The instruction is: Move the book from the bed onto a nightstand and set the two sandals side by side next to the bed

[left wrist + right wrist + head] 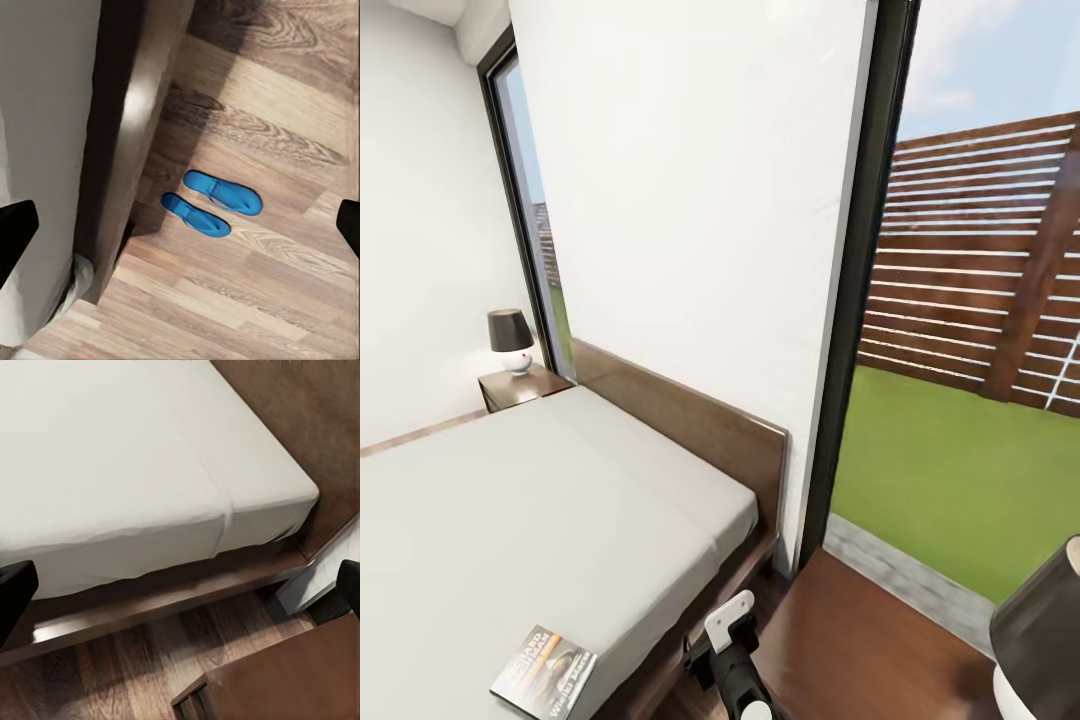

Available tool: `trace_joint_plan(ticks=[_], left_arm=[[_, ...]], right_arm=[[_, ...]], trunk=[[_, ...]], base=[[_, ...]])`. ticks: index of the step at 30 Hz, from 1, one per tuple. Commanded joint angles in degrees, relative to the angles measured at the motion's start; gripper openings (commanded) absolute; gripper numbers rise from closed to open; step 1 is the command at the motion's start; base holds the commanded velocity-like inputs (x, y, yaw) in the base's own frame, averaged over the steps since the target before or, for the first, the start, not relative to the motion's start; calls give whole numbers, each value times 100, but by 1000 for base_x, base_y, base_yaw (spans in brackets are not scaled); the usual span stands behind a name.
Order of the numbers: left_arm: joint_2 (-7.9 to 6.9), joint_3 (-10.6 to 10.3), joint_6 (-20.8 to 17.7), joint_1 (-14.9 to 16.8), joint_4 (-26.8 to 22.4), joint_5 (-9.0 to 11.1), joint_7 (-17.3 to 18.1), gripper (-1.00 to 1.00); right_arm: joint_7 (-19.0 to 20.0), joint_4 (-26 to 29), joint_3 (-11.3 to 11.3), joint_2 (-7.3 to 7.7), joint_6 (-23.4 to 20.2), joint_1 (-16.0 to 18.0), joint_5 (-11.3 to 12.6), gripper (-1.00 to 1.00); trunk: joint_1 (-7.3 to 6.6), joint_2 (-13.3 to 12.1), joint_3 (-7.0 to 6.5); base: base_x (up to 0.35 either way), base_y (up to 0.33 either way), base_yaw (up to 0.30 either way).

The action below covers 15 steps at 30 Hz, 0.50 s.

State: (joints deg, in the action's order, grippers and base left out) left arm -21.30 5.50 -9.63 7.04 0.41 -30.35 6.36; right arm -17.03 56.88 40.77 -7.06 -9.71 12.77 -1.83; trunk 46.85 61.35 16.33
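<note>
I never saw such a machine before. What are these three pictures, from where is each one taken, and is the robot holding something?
This is a simulated two-armed robot in a bedroom. The large picture comes from its head camera: it shows the bed, a book lying on the mattress, a nightstand with a lamp, and the right gripper. The other two pictures come from cameras at the wrists. The left wrist camera looks down at two blue sandals lying side by side on the wood floor beside the bed frame. Both grippers look open and hold nothing.
</note>
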Motion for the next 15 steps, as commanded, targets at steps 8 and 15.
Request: trace_joint_plan(ticks=[8, 15], left_arm=[[270, 54, 546, -279, 17, 144, -144, 100], [393, 56, 1012, -432, 20, 790, -161, 100]], right_arm=[[-37, 7, 15, 2, -48, 6, -16, 100], [-34, 7, 12, 8, -35, 6, 6, 100]], trunk=[[-176, -318, -137], [-330, -598, -263]], base=[[0, 0, 0], [0, 0, 0]])
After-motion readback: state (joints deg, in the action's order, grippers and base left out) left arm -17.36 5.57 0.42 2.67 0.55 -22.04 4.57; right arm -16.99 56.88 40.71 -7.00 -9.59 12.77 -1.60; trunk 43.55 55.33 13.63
